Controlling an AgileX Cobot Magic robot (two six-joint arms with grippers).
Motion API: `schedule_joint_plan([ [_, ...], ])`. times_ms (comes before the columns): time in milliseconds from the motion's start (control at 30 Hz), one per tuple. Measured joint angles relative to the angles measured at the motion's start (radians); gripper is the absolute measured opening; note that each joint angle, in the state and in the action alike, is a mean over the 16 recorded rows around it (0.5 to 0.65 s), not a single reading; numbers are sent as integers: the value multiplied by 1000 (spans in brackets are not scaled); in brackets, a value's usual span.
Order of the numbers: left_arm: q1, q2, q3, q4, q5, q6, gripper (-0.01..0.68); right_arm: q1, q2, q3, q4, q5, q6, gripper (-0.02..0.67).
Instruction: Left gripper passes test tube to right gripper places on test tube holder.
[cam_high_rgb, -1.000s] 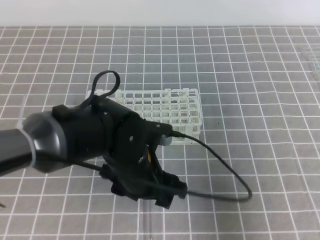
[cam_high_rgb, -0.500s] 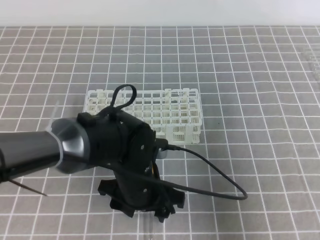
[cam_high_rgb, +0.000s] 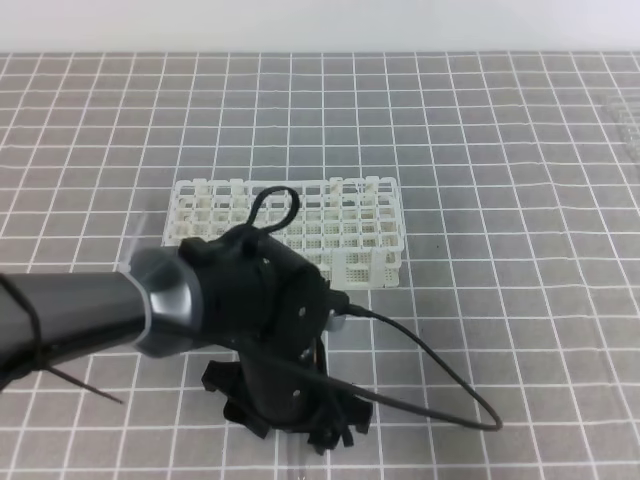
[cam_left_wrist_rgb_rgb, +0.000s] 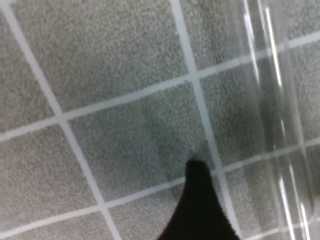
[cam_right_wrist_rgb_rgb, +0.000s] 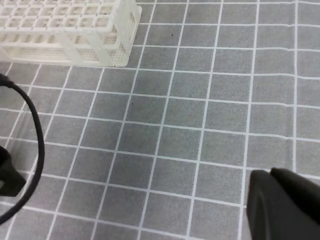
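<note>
The left gripper (cam_high_rgb: 300, 425) hangs low, jaws spread wide, over the test tube (cam_left_wrist_rgb_rgb: 275, 120) on the bench (cam_high_rgb: 500, 150). It should straddle the tube evenly, then squeeze softly.

Tube (cam_left_wrist_rgb_rgb: 272, 100): clear glossy glass. Rack (cam_high_rgb: 340, 225): white matt plastic lattice. Desk (cam_high_rgb: 520, 300) cover: grey, grainy, matt.

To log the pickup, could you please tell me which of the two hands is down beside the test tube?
The left hand, open and low beside the test tube; the right hand is shut, with no tube near it.
</note>
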Motion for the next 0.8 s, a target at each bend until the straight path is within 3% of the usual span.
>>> schedule_joint_plan([
  [133,-9,9,-3,24,12,4,398,0,0,0,0,-1,0,-21],
  [567,-19,21,-8,108,66,19,165,0,0,0,0,-1,0,-21],
  [800,-22,21,-9,154,89,40,110,0,0,0,0,-1,0,-21],
])
